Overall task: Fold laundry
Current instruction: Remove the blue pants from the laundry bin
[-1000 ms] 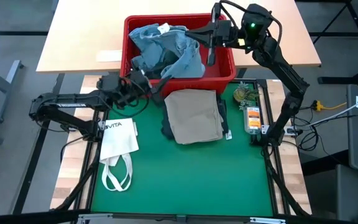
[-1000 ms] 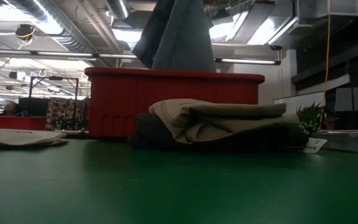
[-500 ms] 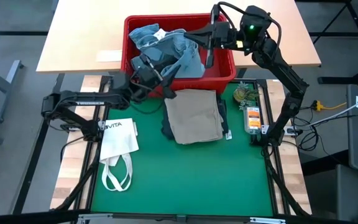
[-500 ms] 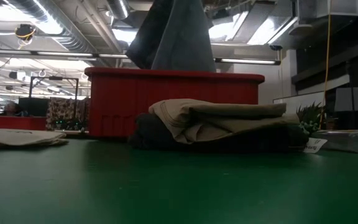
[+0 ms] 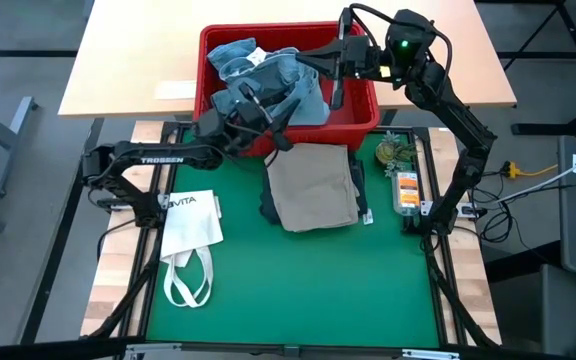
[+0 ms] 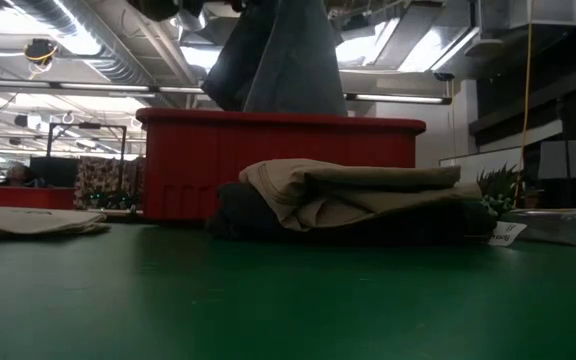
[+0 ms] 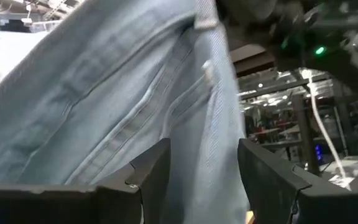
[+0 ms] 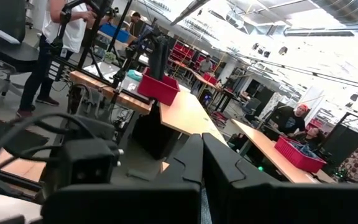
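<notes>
A light blue garment hangs up out of the red bin at the table's far edge, and its lower part lies in the bin. My right gripper is shut on its top, high above the bin. My left gripper reaches in open from the left at the bin's near wall. In the left wrist view the blue cloth fills the picture just past its spread fingers. A folded khaki piece lies on a dark piece on the green mat. My right gripper holds the light blue garment at its topmost bunched part, with the fingers coming level from the table's right. The place of contact is hidden in its own wrist view. The cloth hangs below in a cone, its lower end inside the bin. My left gripper: I cannot tell whether its fingers touch the hanging cloth.
A white tote bag lies on the mat's left edge. A small plant and an orange packet stand at the right edge. A wooden table lies beyond the bin, and people stand in the room behind.
My left gripper has gone toward the far right, from the mat's far left corner to the red bin and the hanging garment, and has tipped upward. It stays open. My right gripper has kept still with the cloth.
</notes>
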`<action>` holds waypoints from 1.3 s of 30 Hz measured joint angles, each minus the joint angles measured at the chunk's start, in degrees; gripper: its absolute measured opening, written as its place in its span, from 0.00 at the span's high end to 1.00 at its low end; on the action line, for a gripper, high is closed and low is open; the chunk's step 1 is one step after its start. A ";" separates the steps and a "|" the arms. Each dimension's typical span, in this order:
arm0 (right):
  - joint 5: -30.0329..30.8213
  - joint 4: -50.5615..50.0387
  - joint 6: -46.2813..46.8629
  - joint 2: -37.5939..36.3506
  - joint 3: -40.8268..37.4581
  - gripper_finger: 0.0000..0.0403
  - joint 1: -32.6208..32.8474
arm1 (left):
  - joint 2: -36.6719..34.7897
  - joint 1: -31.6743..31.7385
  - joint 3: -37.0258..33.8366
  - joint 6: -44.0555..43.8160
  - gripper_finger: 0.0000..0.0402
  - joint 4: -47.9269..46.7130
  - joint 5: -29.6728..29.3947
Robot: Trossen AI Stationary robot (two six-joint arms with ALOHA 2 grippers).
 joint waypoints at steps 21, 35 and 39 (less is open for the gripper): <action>-0.07 0.04 0.33 0.02 -0.02 0.99 -0.01 | -0.87 -1.50 0.00 -4.66 0.99 -3.02 4.68; -3.10 -1.16 1.57 -0.11 0.02 0.55 -0.22 | -9.45 -10.20 0.00 -4.62 1.00 -27.69 4.47; -3.06 -1.32 1.57 -0.30 0.00 0.48 -1.36 | -12.15 -14.42 -0.02 -4.37 1.00 -32.32 4.29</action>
